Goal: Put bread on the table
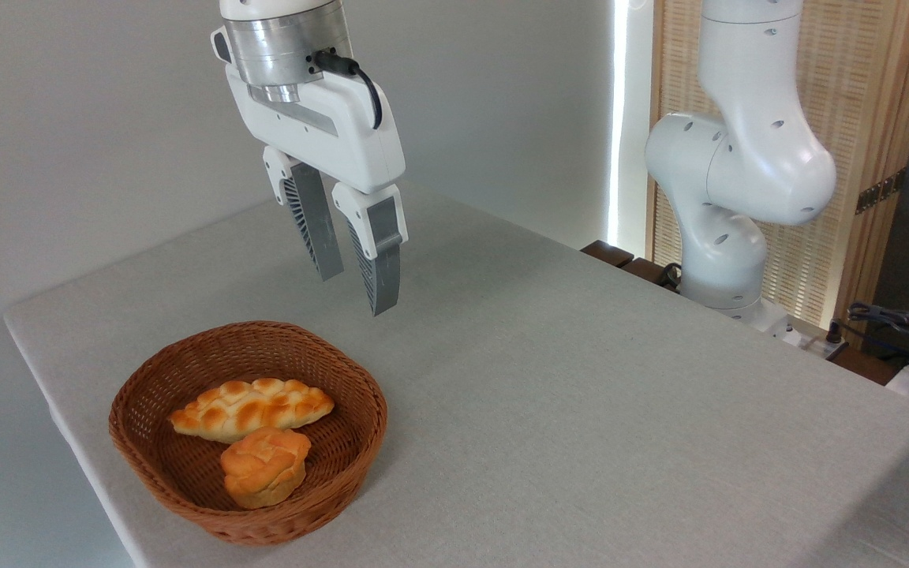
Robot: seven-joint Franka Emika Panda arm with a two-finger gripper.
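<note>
One bread [264,465], one loaf [251,407], one basket [186,379]

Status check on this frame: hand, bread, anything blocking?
Hand open, empty, above table. Bread in basket, touching braided loaf. Table free; nothing blocking.

Basket [186,473] on the table [581,410], near its front left corner. Inside the basket, loaf [251,408] toward the back, bun [265,465] just before it, touching. Gripper [356,292] above the table, behind the basket and slightly right, apart from it. Arm base [727,268] at the table's far right edge, screen [857,158] behind it.
</note>
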